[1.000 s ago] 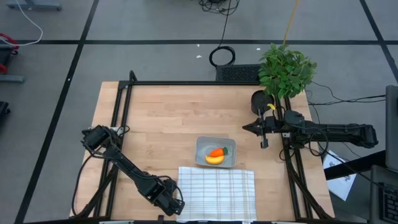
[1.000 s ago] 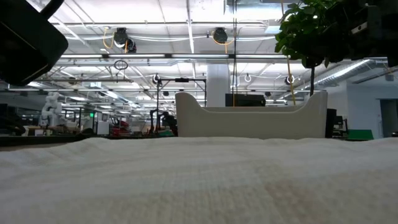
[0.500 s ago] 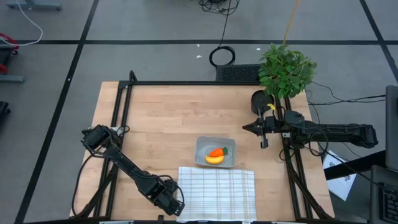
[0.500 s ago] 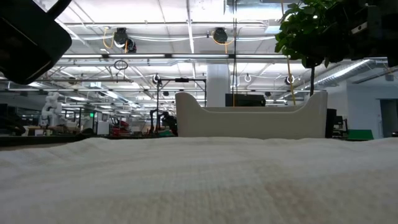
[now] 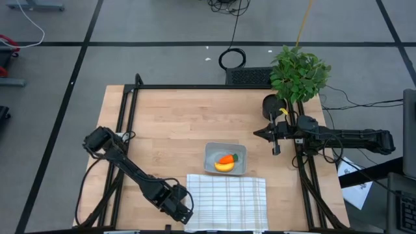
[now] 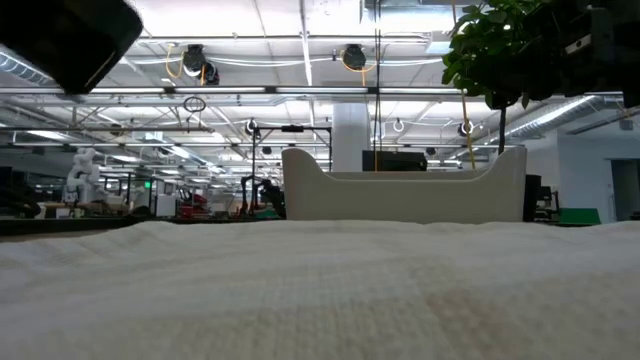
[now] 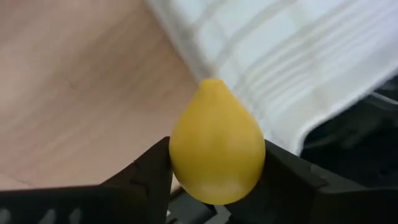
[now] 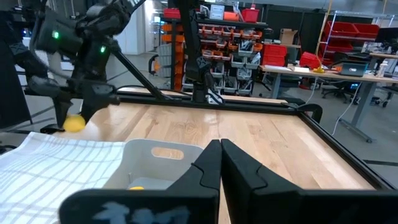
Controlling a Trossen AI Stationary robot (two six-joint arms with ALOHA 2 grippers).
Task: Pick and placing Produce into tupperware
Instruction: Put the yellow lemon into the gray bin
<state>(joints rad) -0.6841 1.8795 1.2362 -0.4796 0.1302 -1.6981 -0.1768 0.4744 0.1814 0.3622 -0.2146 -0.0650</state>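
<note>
The small yellow lemon (image 7: 216,143) sits between the fingers of my left gripper (image 7: 216,163), which hangs near the table's near edge, beside the left edge of the white checked cloth (image 5: 227,201). In the right wrist view the lemon (image 8: 74,123) shows under that gripper. The grey tupperware (image 5: 225,158) stands mid-table just beyond the cloth, with the orange carrot (image 5: 227,158) and yellow banana (image 5: 223,167) lying inside it. My right gripper (image 5: 259,133) waits shut to the tub's right, fingers (image 8: 220,155) pointing at it. My left gripper pinches the lemon across its wide lower body (image 7: 186,165), one dark finger (image 7: 146,171) on each side. The pointed end (image 7: 212,84) sticks out past the fingertips. The fingers come down from above, and the lemon hangs clear of the table.
A leafy potted plant (image 5: 298,73) stands at the table's far right corner, behind the right arm. A black frame rail (image 5: 195,86) runs along the table's far and side edges. Bare wood (image 5: 175,123) lies between the left arm and the tub.
The left arm has risen: in the low view its dark body has moved up and toward the right, and in the high view its gripper has shifted slightly away from the near edge. The right arm, tub and cloth have stayed put.
</note>
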